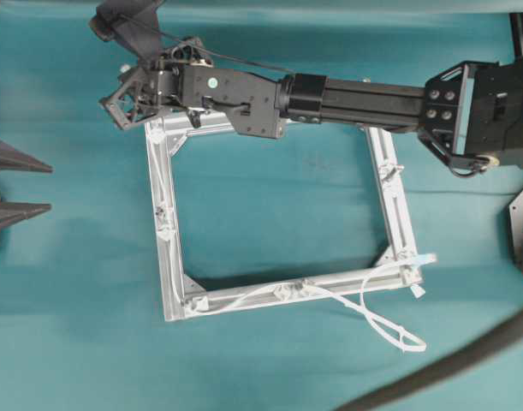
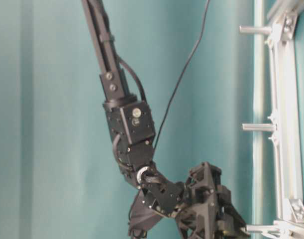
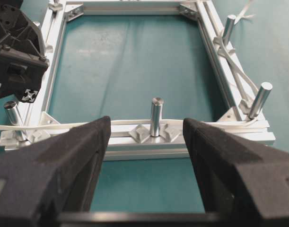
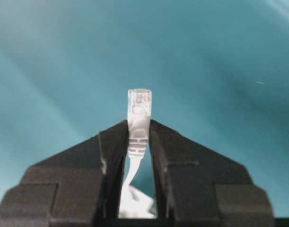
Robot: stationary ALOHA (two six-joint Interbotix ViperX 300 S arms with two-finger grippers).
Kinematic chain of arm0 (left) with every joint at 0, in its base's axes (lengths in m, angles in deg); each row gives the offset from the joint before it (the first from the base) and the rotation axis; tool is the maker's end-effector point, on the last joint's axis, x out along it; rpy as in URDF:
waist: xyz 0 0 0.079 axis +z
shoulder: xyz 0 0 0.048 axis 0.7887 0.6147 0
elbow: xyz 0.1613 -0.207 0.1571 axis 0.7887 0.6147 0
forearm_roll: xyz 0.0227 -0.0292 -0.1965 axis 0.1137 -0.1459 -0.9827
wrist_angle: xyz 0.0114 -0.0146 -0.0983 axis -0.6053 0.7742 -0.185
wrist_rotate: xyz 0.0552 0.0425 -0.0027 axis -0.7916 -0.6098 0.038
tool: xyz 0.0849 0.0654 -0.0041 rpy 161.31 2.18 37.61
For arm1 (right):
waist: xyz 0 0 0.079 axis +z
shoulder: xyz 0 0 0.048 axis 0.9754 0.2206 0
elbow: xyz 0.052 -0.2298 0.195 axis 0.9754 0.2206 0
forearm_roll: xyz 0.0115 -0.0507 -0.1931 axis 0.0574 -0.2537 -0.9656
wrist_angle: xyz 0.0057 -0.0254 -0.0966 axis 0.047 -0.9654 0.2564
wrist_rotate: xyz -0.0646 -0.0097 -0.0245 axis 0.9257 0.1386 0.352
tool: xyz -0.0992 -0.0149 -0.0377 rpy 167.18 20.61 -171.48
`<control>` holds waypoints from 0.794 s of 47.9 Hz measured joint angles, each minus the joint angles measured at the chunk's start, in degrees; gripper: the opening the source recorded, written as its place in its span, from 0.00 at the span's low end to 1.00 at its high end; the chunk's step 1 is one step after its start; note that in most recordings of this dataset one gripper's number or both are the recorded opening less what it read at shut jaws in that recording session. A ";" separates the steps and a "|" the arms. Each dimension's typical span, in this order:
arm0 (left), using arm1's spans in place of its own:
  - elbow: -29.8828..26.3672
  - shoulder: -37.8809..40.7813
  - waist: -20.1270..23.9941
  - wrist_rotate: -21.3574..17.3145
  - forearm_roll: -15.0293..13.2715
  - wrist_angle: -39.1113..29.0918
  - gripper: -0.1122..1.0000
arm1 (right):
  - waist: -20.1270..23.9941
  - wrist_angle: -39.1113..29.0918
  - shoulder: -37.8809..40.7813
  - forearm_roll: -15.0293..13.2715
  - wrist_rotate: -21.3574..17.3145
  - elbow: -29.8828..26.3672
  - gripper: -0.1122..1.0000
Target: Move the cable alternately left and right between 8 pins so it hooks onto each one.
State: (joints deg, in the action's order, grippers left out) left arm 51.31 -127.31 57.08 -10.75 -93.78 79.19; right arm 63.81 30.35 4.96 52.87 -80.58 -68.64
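Observation:
The square silver frame (image 1: 396, 205) lies mid-table, with short pins (image 1: 163, 211) standing on its rails. The white cable (image 1: 244, 297) runs along the left and near rails and loops off the near right corner. My right gripper (image 1: 124, 98) reaches across to the frame's far left corner and is shut on the cable's small white plug (image 4: 139, 111), which sticks up between its fingertips (image 4: 113, 137). My left gripper (image 3: 146, 130) is open and empty just outside the left rail, facing a pin (image 3: 156, 116) with the cable (image 3: 83, 125) running behind it.
A thick dark hose (image 1: 466, 355) curves across the near right corner of the teal table (image 1: 270, 197). The right arm (image 1: 364, 98) spans the frame's far rail. In the table-level view that arm (image 2: 132, 134) hangs beside the frame (image 2: 286, 124).

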 measured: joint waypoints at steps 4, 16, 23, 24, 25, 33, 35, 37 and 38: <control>0.00 0.00 0.00 0.00 0.00 0.00 0.69 | 0.00 -0.70 0.00 -0.79 -0.35 0.00 0.25; -0.35 0.00 0.00 0.00 0.00 0.00 0.69 | 1.05 -3.69 -0.09 -6.33 -5.45 0.35 0.25; -0.44 -0.09 0.00 0.00 0.00 0.00 0.69 | 2.64 -3.87 -1.32 -12.30 -12.30 2.81 0.25; -0.44 0.00 0.00 0.00 0.00 0.00 0.69 | 2.81 -3.87 -1.58 -12.74 -13.01 3.34 0.25; -0.44 0.00 0.00 0.00 0.00 0.00 0.69 | 2.99 -3.69 -1.93 -13.27 -13.97 3.87 0.25; -0.44 -0.09 0.00 0.00 0.00 -0.09 0.69 | 4.22 -1.49 -4.39 -17.31 -18.54 8.26 0.25; -0.44 0.00 0.00 0.00 0.00 -0.18 0.69 | 4.48 -1.32 -4.83 -18.46 -19.16 9.23 0.25; -0.44 0.00 0.00 -0.09 0.00 -0.26 0.69 | 4.75 -1.32 -5.27 -19.51 -19.95 10.20 0.25; -0.44 0.00 0.00 0.00 0.00 -0.35 0.69 | 4.83 -1.32 -5.63 -19.95 -20.39 10.63 0.25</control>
State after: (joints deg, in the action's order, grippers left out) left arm 50.87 -127.31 57.08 -10.75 -93.78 78.83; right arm 68.64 29.03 -0.66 32.92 -100.97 -58.00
